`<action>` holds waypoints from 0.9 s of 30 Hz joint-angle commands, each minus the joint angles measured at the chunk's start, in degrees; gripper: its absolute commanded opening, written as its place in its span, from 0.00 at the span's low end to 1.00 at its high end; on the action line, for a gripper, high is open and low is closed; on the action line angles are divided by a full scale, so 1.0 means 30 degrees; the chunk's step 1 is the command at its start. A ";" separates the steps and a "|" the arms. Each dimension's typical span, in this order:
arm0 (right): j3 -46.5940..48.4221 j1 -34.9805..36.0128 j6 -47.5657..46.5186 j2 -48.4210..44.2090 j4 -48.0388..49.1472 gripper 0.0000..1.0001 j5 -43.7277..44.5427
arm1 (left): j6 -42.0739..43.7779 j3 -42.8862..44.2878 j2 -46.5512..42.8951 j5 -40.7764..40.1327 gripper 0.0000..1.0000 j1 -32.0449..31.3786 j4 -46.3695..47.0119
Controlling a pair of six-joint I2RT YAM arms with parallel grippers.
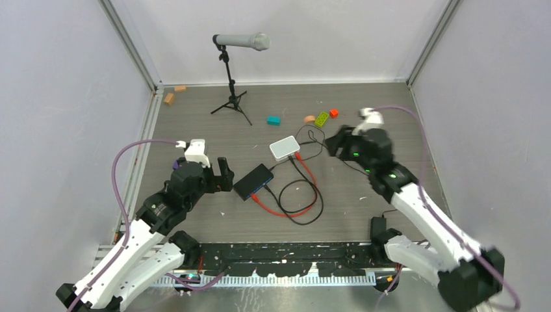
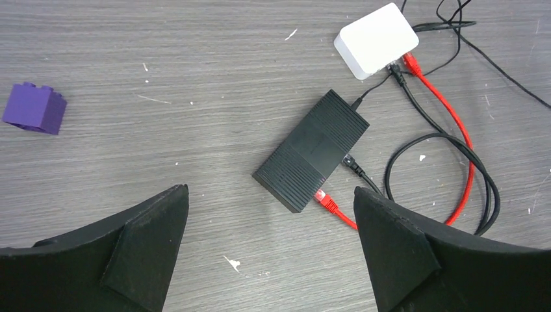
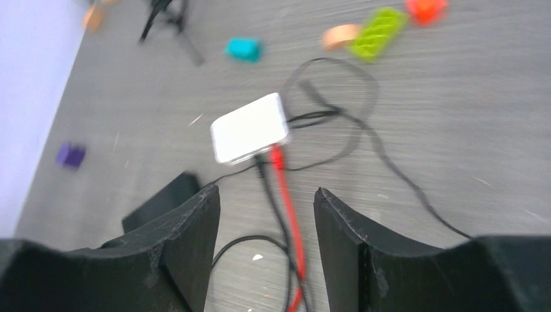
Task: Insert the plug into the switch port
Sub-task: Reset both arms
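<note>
The flat black switch box (image 1: 253,181) lies mid-table, with its blue port edge (image 1: 262,188) facing near right. The red cable (image 1: 310,182) runs from the white box (image 1: 284,149) and loops round to the plug (image 1: 258,195). In the left wrist view the plug (image 2: 323,197) has its clear tip against the black box (image 2: 312,151) edge; I cannot tell whether it is seated. My left gripper (image 1: 224,175) (image 2: 269,195) is open and empty, just left of the box. My right gripper (image 1: 331,144) (image 3: 265,190) is open and empty, above the red cable (image 3: 289,208), right of the white box (image 3: 250,127).
A black cable (image 1: 302,205) loops beside the red one and enters the black box. A microphone stand (image 1: 230,84) is at the back. Teal (image 1: 273,120), green (image 1: 321,118) and orange (image 1: 333,113) blocks lie behind the white box. A purple block (image 2: 34,107) lies to the left.
</note>
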 commanded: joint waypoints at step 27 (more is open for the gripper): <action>-0.2626 -0.7224 0.1002 -1.3475 -0.9182 0.61 0.4183 | 0.2316 0.2826 -0.2790 0.1428 1.00 0.0096 -0.4214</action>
